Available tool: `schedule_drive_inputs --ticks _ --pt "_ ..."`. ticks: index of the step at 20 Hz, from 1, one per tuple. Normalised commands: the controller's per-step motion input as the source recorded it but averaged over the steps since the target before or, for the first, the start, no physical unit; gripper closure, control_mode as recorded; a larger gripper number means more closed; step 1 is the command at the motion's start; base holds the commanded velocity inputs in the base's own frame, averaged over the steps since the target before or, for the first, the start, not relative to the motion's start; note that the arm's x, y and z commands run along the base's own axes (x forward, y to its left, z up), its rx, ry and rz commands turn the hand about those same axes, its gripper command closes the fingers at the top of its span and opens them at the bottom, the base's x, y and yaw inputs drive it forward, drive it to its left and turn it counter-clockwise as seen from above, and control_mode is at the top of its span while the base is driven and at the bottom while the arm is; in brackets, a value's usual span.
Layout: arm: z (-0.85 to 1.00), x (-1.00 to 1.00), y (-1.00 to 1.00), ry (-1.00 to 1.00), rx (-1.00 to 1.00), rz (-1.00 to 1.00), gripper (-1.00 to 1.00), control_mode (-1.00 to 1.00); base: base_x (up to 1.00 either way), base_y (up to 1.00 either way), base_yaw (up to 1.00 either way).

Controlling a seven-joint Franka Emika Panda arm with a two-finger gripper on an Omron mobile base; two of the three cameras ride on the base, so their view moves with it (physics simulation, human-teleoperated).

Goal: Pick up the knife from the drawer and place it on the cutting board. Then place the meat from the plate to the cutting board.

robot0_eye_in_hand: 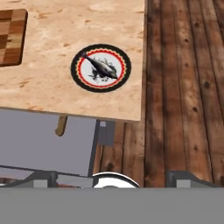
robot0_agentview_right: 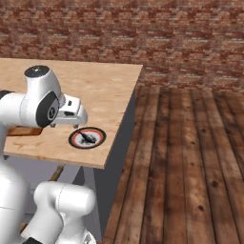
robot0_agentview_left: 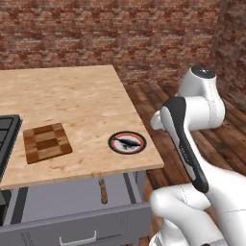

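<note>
The drawer (robot0_agentview_left: 72, 222) stands pulled out under the counter. In it lies the knife (robot0_agentview_left: 102, 190) (robot0_eye_in_hand: 61, 125). Its brown handle sticks out from beneath the counter edge and its blade is hidden. The checkered cutting board (robot0_agentview_left: 47, 142) (robot0_eye_in_hand: 11, 37) lies bare on the counter. Right of it sits the plate (robot0_agentview_left: 114, 142) (robot0_agentview_right: 97, 139) (robot0_eye_in_hand: 78, 76) with the dark meat (robot0_agentview_left: 128, 142) (robot0_agentview_right: 87, 137) (robot0_eye_in_hand: 101, 67) on it. My gripper (robot0_eye_in_hand: 113, 178) hovers over the drawer's right end, near the counter corner. Its fingertips (robot0_eye_in_hand: 183, 176) stand wide apart and open, holding nothing.
A black appliance (robot0_agentview_left: 7, 134) sits at the counter's left edge. The counter's right edge (robot0_eye_in_hand: 142, 61) drops to a wooden plank floor (robot0_agentview_right: 190, 157). A brick wall (robot0_agentview_left: 120, 33) runs behind. My own arm (robot0_agentview_left: 185, 144) fills the space right of the drawer.
</note>
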Motion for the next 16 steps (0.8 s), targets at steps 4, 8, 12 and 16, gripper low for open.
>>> schedule_drive_inputs --ticks 4,8,12,16 --pt "0.00 -0.58 0.00 0.00 0.00 0.00 -1.00 -1.00 0.00 0.00 0.00" --pt "0.00 -0.49 0.00 0.00 0.00 0.00 -1.00 -1.00 0.00 0.00 0.00" --pt "0.06 -0.35 0.00 0.00 0.00 0.00 -1.00 -1.00 0.00 0.00 0.00" --pt "0.08 -0.40 0.00 0.00 0.00 0.00 -1.00 -1.00 0.00 0.00 0.00"
